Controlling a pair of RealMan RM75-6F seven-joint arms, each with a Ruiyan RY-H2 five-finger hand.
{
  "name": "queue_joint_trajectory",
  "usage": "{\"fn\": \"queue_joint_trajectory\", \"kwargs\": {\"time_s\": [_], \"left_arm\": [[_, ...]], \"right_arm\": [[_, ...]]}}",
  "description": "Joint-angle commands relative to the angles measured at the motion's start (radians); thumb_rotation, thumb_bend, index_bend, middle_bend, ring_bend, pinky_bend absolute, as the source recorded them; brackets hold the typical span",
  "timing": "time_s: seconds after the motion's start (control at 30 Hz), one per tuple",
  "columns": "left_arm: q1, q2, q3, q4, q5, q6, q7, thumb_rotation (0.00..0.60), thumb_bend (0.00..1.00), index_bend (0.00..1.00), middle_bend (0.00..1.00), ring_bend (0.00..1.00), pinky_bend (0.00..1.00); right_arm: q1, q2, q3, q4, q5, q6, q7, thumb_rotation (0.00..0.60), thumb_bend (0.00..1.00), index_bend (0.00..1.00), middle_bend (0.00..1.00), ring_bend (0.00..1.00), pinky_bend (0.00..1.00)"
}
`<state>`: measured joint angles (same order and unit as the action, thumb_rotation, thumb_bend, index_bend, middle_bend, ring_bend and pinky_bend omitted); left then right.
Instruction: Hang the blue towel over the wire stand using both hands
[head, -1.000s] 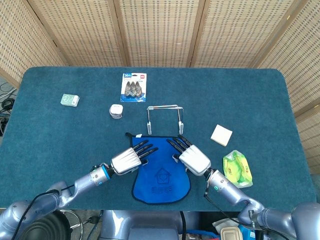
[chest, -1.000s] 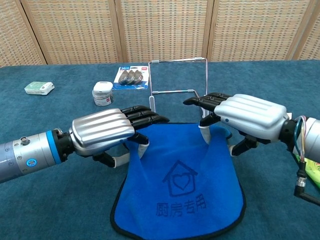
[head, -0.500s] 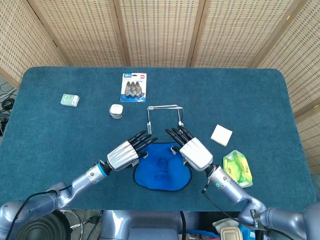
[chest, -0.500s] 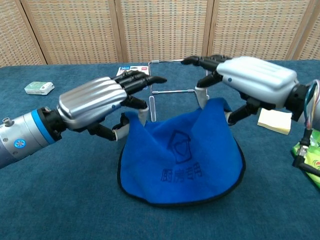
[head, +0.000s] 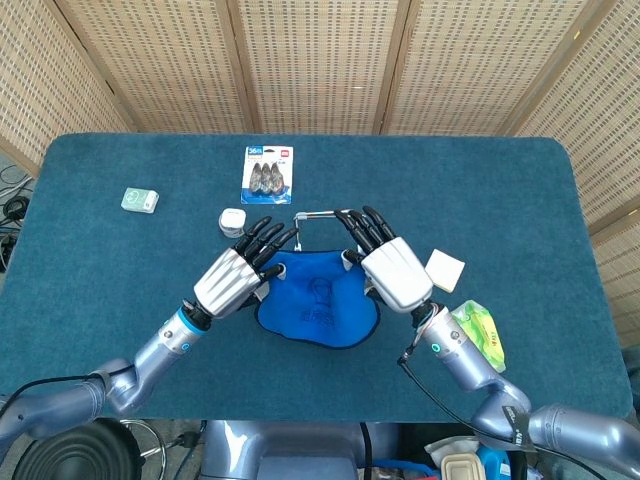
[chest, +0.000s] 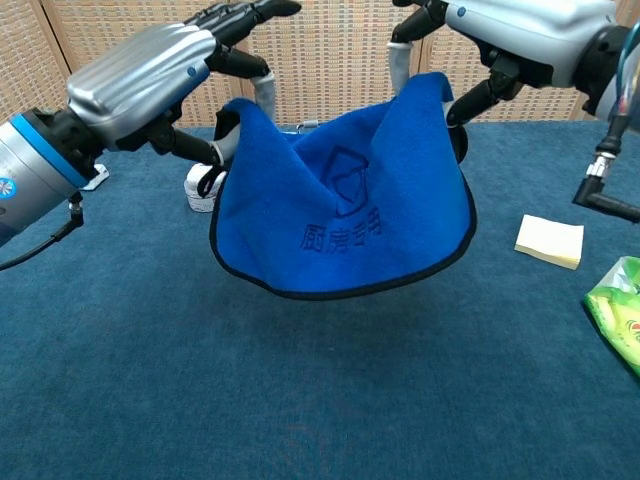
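Blue cloth towel with dark edging and a printed house logo is off the table, hanging in the air between both hands, sagging in the middle, bottom hem clear of the teal felt tabletop. Left hand pinches the towel's upper left corner between thumb and fingers, other fingers extended. Right hand pinches the upper right corner the same way.

In the head view the towel sits just near of the thin white wire stand, whose top bar shows between the fingertips of the left hand and right hand. In the chest view the stand is almost all hidden behind the towel.

Step in hand: carry, lifted but not yet over the stand. Next move likely calls for taking the towel farther away and high enough that the hem clears the top bar, then lowering so it drapes both sides, hands kept level.

Around: white sticky-note pad right, green snack packet far right, small white jar left of stand, blister pack of clips beyond, small pale green box far left.
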<state>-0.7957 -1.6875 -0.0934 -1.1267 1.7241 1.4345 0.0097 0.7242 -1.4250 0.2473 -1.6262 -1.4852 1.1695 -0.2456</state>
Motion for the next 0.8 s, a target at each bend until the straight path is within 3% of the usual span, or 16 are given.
{"fn": "queue_joint_trajectory", "kwargs": {"time_s": [0.03,0.1,0.4,0.8], "left_arm": [[-0.011,0.024,-0.030,-0.043,-0.023,-0.022,0.043,0.600,0.55,0.68,0.00,0.00,0.00],[-0.030,0.034,-0.078,-0.058,-0.041,-0.026,0.111,0.600,0.55,0.67,0.00,0.00,0.00],[-0.071,0.032,-0.157,-0.090,-0.132,-0.103,0.177,0.600,0.55,0.68,0.00,0.00,0.00],[-0.159,-0.036,-0.229,0.072,-0.218,-0.192,0.148,0.600,0.55,0.68,0.00,0.00,0.00]], "right_arm": [[0.020,0.000,0.034,-0.021,0.043,-0.019,-0.044,0.600,0.62,0.66,0.00,0.00,0.00],[0.046,0.001,0.077,-0.024,0.084,-0.028,-0.111,0.600,0.62,0.66,0.00,0.00,0.00],[0.122,0.008,0.164,-0.021,0.236,-0.090,-0.216,0.600,0.62,0.66,0.00,0.00,0.00],[0.236,-0.048,0.220,0.204,0.380,-0.184,-0.169,0.600,0.65,0.66,0.00,0.00,0.00]]}}
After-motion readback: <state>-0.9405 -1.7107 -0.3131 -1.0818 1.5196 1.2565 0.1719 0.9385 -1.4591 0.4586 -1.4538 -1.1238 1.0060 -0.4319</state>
